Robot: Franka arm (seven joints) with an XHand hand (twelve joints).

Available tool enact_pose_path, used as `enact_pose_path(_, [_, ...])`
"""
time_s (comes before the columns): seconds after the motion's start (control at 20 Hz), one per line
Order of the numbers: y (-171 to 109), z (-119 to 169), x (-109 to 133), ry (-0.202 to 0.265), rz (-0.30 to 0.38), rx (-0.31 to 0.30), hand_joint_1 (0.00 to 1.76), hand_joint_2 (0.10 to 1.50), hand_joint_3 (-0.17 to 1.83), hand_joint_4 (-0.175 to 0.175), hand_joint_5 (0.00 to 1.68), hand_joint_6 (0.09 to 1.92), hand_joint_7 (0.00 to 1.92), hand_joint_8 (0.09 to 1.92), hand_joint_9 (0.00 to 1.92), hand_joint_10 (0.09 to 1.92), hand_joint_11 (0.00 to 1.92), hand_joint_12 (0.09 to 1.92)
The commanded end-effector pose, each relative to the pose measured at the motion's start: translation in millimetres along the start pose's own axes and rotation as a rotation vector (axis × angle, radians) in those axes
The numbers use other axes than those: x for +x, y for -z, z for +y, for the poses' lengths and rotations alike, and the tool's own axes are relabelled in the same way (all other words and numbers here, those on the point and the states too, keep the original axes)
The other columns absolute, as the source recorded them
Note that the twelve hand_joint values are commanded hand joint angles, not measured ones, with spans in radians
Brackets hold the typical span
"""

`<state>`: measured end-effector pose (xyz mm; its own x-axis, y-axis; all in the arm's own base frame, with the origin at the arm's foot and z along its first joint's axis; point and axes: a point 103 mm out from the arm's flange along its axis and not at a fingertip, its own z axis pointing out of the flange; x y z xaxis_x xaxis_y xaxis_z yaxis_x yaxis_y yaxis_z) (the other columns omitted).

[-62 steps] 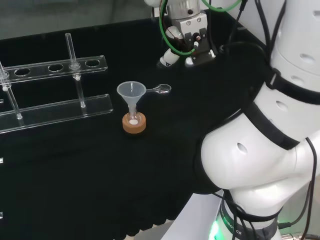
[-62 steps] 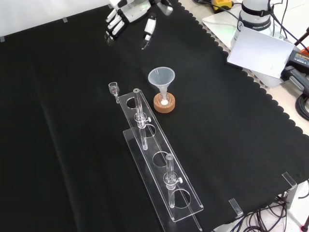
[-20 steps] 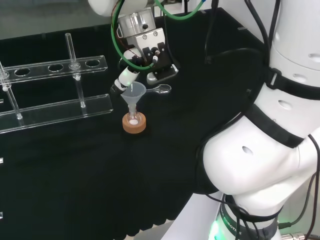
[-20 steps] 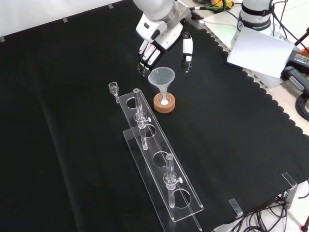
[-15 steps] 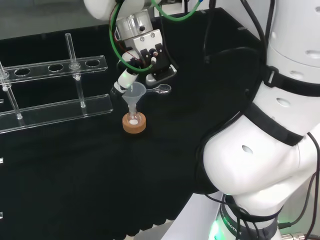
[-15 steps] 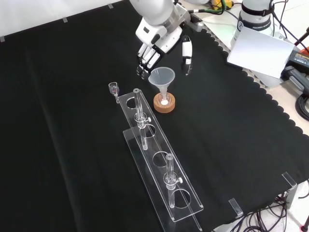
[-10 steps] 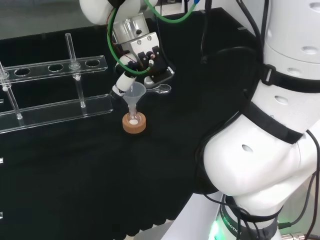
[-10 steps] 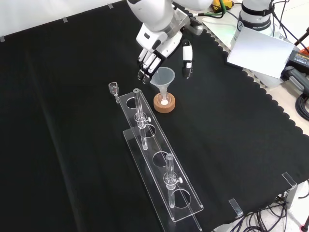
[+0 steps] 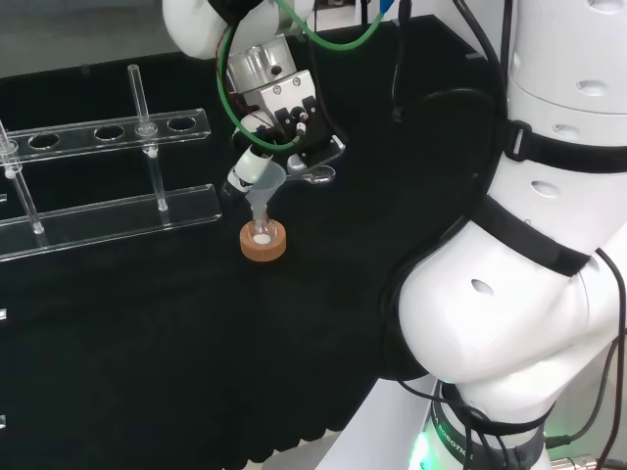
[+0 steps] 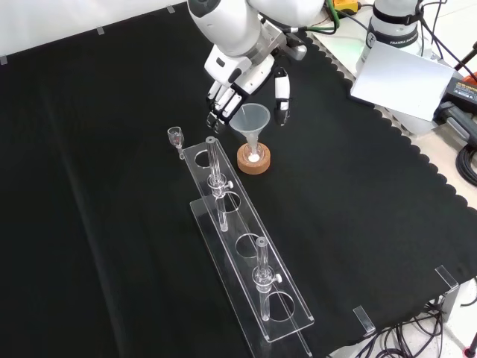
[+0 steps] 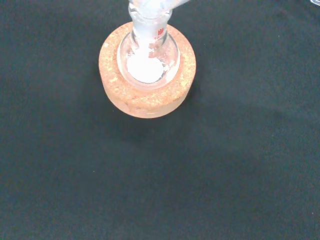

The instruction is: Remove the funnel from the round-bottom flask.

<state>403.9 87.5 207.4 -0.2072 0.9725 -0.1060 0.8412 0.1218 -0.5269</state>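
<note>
In the front view, a small clear glass stopper (image 10: 176, 136) is lying at the left on the black cloth (image 10: 89, 224), just beside the far end of the long clear tube rack (image 10: 242, 253), which is running down towards the view's lower right with upright glass tubes standing in it. To the right of the stopper, the hand (image 10: 237, 82) is reaching down from the view's top, its fingers (image 10: 218, 103) hanging almost straight on the left of the funnel (image 10: 250, 119) and its thumb (image 10: 281, 98) on the right, so the funnel's wide mouth is sitting between them; the fingers are spread and not closing round it, and whether any tip is touching the rim cannot be told. The funnel is standing upright with its stem in the neck of the round-bottom flask (image 10: 253, 153), which is resting in a cork ring (image 10: 253, 162). The wrist view is showing white powder in the flask (image 11: 148, 60) inside the cork ring (image 11: 147, 95)
</note>
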Motion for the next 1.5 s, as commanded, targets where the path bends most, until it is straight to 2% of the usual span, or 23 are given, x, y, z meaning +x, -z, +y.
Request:
enact_pose_path(0.05, [-5,4,-1,0.008,-0.002,-0.001,0.47,0.81,-0.08,-0.076,0.00,0.09,0.00,0.19,0.37,0.09,0.18,1.53])
enact_pose_path(0.1, [-7,5,-1,0.008,-0.003,0.001,0.47,0.81,-0.07,-0.077,0.00,0.09,0.00,0.22,0.38,0.09,0.18,1.53])
enact_pose_path(0.15, [-9,5,-1,0.008,-0.004,0.003,0.48,0.80,-0.06,-0.077,0.00,0.09,0.00,0.24,0.35,0.16,0.18,1.52])
enact_pose_path(0.3, [-12,5,-1,0.015,0.000,-0.010,0.48,0.79,-0.04,-0.079,0.01,0.09,0.00,0.32,0.17,0.69,0.18,1.53])
enact_pose_path(0.35, [-12,5,-1,0.018,-0.005,-0.017,0.48,0.79,-0.03,-0.080,0.01,0.09,0.00,0.36,0.15,0.79,0.18,1.54])
enact_pose_path(0.45, [-13,6,-1,0.019,-0.010,-0.022,0.49,0.79,-0.03,-0.083,0.03,0.09,0.00,0.44,0.15,0.88,0.19,1.54])
enact_pose_path(0.65, [-15,7,0,0.016,-0.040,-0.014,0.51,0.79,-0.02,-0.086,0.06,0.09,0.00,0.58,0.20,0.90,0.21,1.53])
enact_pose_path(1.25, [-22,14,-3,-0.009,-0.092,0.012,0.56,0.80,-0.02,-0.082,0.12,0.09,0.01,0.71,0.30,0.84,0.26,1.50])
enact_pose_path(1.4, [-20,12,-5,-0.017,-0.112,-0.028,0.56,0.82,-0.01,-0.081,0.17,0.09,0.08,0.75,0.40,0.77,0.29,1.48])
enact_pose_path(1.5, [-18,11,-5,-0.027,-0.129,-0.051,0.56,0.84,0.00,-0.078,0.28,0.09,0.21,0.75,0.53,0.70,0.33,1.46])
